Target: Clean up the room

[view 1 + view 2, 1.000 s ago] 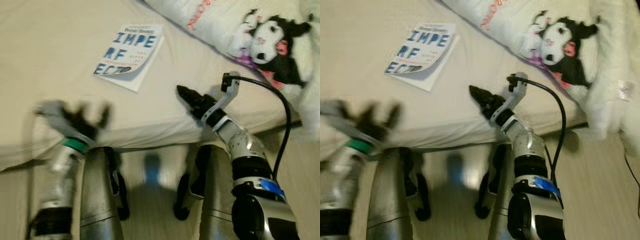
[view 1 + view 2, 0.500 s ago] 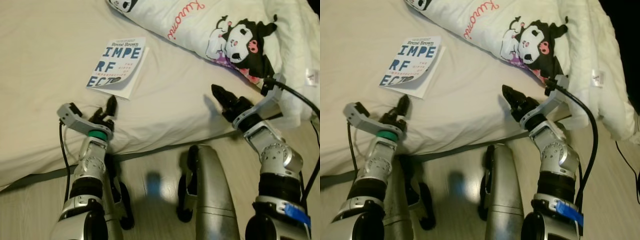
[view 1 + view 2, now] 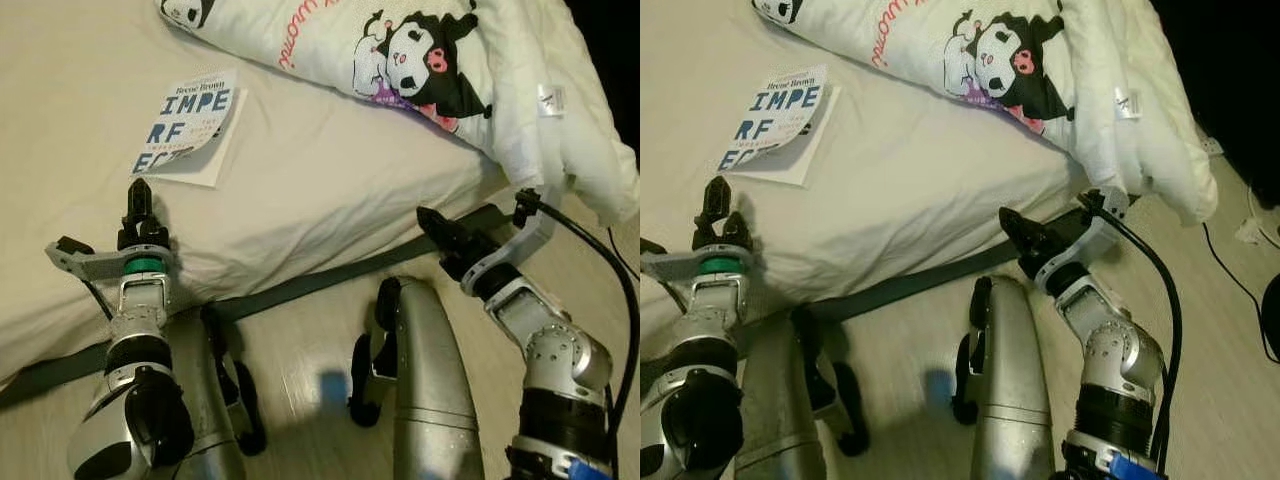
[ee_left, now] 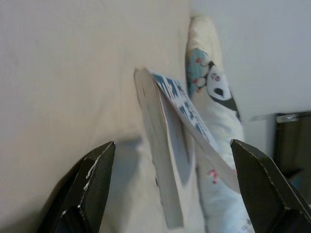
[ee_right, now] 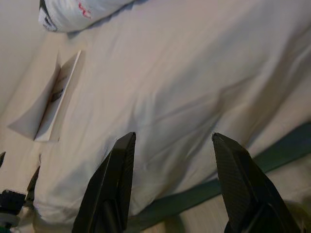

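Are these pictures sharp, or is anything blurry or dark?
Left eye view: sharp, the book title readable, top right corner black. Left wrist view: the near fingers soft, the book clearer. Right wrist view: dim, the bed in soft shadow.

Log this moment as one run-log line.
left gripper: open, aimed at book | right gripper: open, at bed edge | pillow: beyond

We are in a bedroom of a home. Before us lies a bed (image 3: 330, 190) under a cream sheet, its mattress sitting low above a pale wood floor (image 3: 300, 350). A white pillow (image 3: 400, 60) printed with a black-and-white cartoon character rests at its head, and a paperback book (image 3: 190, 125) lies on the sheet.
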